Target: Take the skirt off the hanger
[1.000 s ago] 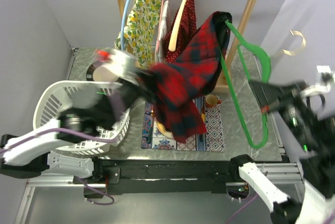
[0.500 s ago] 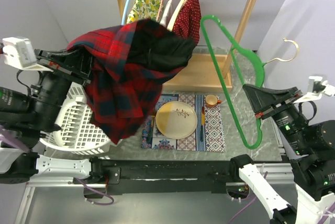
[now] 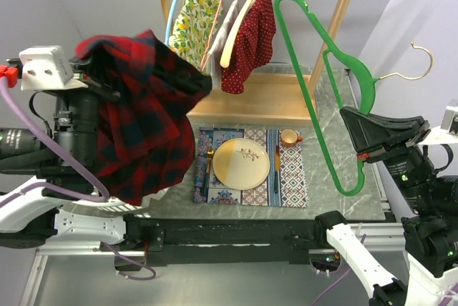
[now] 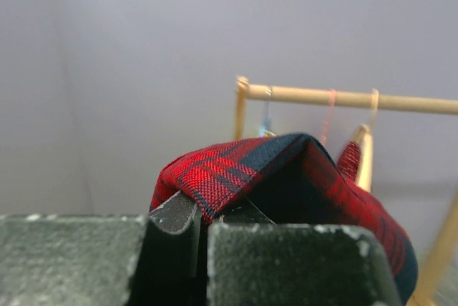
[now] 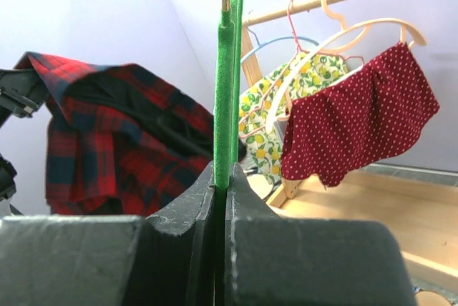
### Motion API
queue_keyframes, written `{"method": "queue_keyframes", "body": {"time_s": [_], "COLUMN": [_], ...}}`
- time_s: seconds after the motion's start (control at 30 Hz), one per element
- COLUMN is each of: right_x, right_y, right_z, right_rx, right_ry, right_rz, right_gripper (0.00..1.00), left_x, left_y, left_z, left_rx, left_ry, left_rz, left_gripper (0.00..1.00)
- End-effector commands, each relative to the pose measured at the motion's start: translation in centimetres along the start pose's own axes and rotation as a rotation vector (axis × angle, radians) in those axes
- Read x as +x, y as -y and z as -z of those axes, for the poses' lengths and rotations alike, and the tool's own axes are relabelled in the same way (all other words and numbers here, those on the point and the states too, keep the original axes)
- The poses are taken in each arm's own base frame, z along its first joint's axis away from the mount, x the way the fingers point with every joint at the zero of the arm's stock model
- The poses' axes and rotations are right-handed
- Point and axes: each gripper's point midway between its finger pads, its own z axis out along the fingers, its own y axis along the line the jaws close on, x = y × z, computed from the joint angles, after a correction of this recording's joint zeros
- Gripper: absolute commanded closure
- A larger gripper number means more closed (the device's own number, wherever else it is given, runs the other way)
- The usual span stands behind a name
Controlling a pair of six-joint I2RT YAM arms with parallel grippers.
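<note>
The red and dark plaid skirt (image 3: 143,127) hangs in a bunch at the left, raised above the table and apart from the hanger. My left gripper (image 4: 204,214) is shut on a fold of the skirt (image 4: 236,170); in the top view the cloth hides its fingers. The green hanger (image 3: 315,70) is bare and stands tilted at the right, its hook pointing out to the far right. My right gripper (image 5: 222,188) is shut on the hanger's green bar (image 5: 224,91), gripping it low at the right (image 3: 360,154).
A wooden rack (image 3: 343,13) at the back holds a lemon-print garment (image 3: 189,23) and a red dotted garment (image 3: 250,38). A plate (image 3: 241,164) and a cup (image 3: 289,136) sit on a patterned mat (image 3: 292,177). A tan hanger hook (image 3: 418,59) shows at the far right.
The skirt came off the green hanger and moved left and up with my left gripper. The hanger, held by my right gripper, swung more upright and is now bare.
</note>
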Motion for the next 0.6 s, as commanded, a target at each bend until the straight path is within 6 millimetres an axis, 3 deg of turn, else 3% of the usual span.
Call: {"method": "queue_keyframes", "body": {"time_s": [0.0, 0.1, 0.2, 0.3, 0.37, 0.53, 0.57], "right_x": [-3.3, -2.9, -2.4, -1.6, -1.0, 0.3, 0.7], "right_y": [-1.7, -1.4, -0.4, 0.8, 1.4, 2.3, 2.5], "right_z": [1.1, 0.4, -0.5, -1.4, -1.9, -2.7, -2.8], "right_rx": [-0.044, -0.046, -0.014, 0.026, 0.044, 0.056, 0.058], "right_ry": [0.121, 0.113, 0.104, 0.073, 0.053, 0.017, 0.009], "right_rz": [0.053, 0.041, 0.034, 0.033, 0.035, 0.047, 0.049], "right_gripper": [1.00, 1.00, 1.00, 1.00, 1.00, 1.00, 1.00], "left_x": [-4.7, -5.7, -4.3, -1.7, -0.5, -1.3, -2.3], "left_y": [-3.9, -3.4, -2.9, -4.9, -7.2, -11.5, -12.3], "left_z": [-0.6, -1.7, -3.4, -5.1, -5.2, -4.4, -4.2], "left_rx": [-0.136, -0.142, -0.199, -0.333, -0.440, -0.566, -0.592], "left_ry": [0.169, 0.185, 0.175, 0.143, 0.122, 0.128, 0.129], "left_rz": [-0.065, -0.083, -0.178, -0.293, -0.338, -0.358, -0.362], "left_gripper": [0.99, 0.99, 0.99, 0.99, 0.99, 0.99, 0.99]}}
